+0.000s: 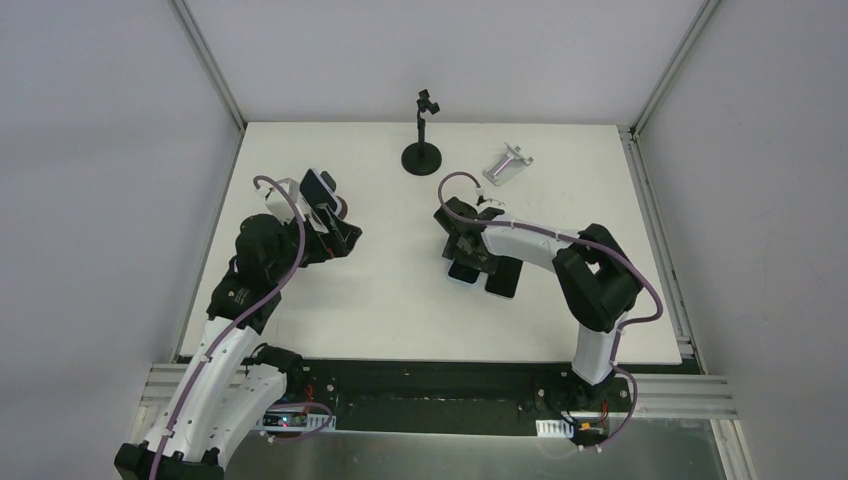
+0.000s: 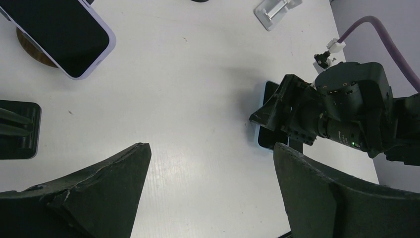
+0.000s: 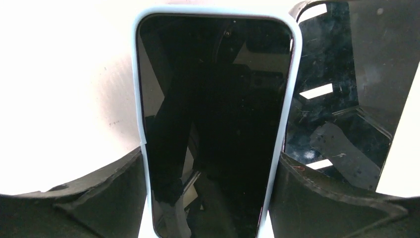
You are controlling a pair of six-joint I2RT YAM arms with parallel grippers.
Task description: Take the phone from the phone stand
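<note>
A phone in a light blue case (image 3: 213, 99) lies screen up on the white table, seen in the top view (image 1: 462, 272) near the middle. My right gripper (image 3: 210, 158) straddles its near end, with both fingers pressed against the phone's long edges; it also shows in the top view (image 1: 462, 256). An empty white phone stand (image 1: 508, 166) sits at the back right. A second phone in a lavender case (image 2: 59, 34) leans on a round wooden stand (image 2: 32, 49) at the left. My left gripper (image 2: 210, 148) is open and empty above bare table, near that phone (image 1: 318, 188).
A glossy black phone (image 3: 337, 99) lies right beside the blue-cased one (image 1: 503, 280). A black stand with a round base (image 1: 422, 152) stands at the back centre. A black block (image 2: 17, 129) sits left of my left gripper. Enclosure walls ring the table.
</note>
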